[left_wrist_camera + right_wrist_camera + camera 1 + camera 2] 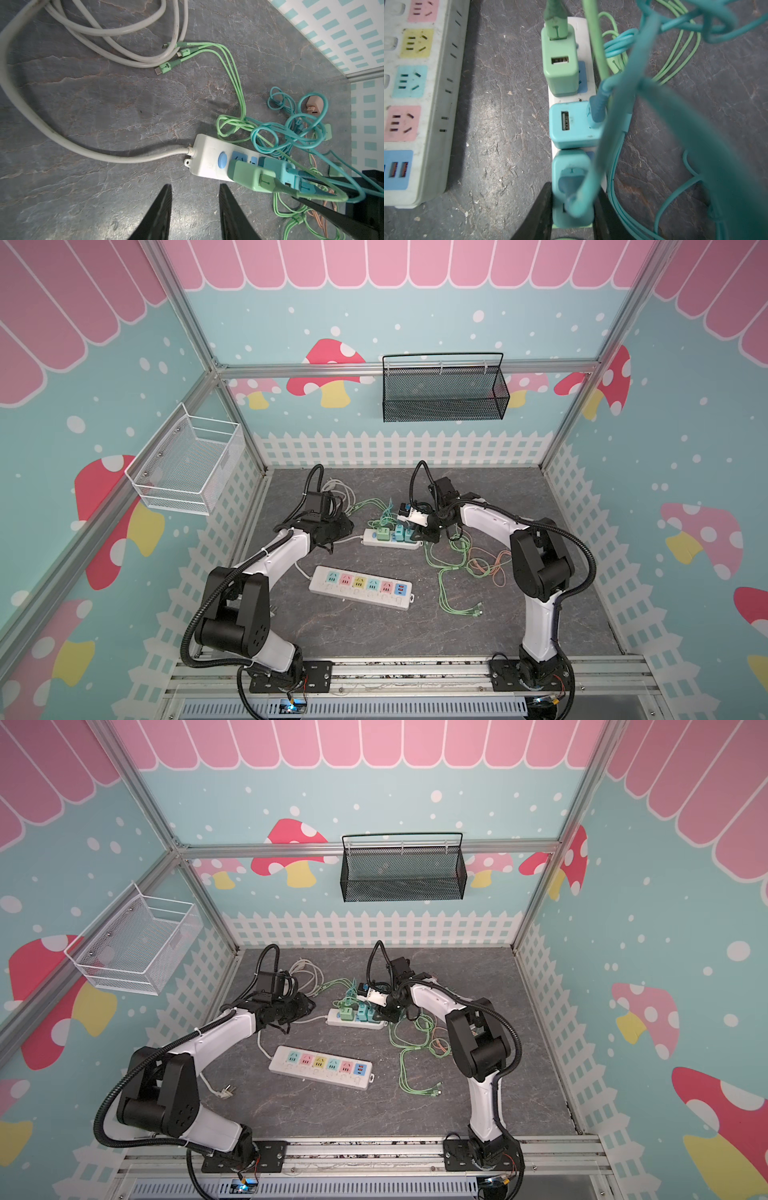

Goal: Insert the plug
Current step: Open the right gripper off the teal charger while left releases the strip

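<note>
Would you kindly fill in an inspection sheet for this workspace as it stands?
Surface: dark stone-look table.
Job's things: white power strip carries green adapter, blue adapter and end adapter.
Clutter: multicolour strip with no plugs in; peach adapter lying loose.
Grippers: left gripper open over bare table; right gripper straddles the end adapter, grip unclear.
Cables: white cord coiled; green cables and teal cable tangled.
Surroundings: white wire basket and black mesh basket on the walls.
</note>
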Robot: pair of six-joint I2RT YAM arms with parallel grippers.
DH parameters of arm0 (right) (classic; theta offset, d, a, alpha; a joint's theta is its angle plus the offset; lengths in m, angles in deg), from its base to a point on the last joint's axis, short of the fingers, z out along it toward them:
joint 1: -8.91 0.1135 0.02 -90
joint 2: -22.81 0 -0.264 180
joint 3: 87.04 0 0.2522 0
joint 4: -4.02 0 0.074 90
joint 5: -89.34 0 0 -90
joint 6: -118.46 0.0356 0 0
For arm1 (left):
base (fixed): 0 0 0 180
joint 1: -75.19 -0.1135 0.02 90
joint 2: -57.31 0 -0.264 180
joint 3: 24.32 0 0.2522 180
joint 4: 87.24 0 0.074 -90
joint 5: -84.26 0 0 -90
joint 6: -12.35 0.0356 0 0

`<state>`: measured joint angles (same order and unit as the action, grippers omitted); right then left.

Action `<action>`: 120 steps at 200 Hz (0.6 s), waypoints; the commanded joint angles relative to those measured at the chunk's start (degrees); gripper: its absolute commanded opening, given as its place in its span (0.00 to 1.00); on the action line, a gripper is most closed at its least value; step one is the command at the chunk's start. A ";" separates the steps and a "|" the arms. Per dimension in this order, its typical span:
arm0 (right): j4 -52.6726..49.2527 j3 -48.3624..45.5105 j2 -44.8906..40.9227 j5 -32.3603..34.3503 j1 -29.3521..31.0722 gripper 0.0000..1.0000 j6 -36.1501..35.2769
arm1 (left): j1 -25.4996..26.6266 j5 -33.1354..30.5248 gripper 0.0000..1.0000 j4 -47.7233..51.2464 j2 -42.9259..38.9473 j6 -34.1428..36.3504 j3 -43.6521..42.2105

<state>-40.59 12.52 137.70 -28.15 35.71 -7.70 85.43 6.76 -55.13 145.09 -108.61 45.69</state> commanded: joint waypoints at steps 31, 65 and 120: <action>-1.63 0.90 -3.83 -4.65 -2.21 0.50 2.31 | -0.74 0.87 0.41 1.87 -2.18 1.69 -0.63; -1.67 -0.38 -5.64 -7.04 -3.05 0.58 2.85 | -0.75 1.00 0.43 2.39 -2.62 1.93 -0.62; -4.43 -2.46 -9.68 -12.02 -3.25 0.60 1.45 | -1.01 1.34 0.47 4.13 -4.00 2.66 -0.20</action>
<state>-42.34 11.63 130.27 -35.88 32.61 -4.92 84.99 7.37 -52.62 143.19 -107.21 45.69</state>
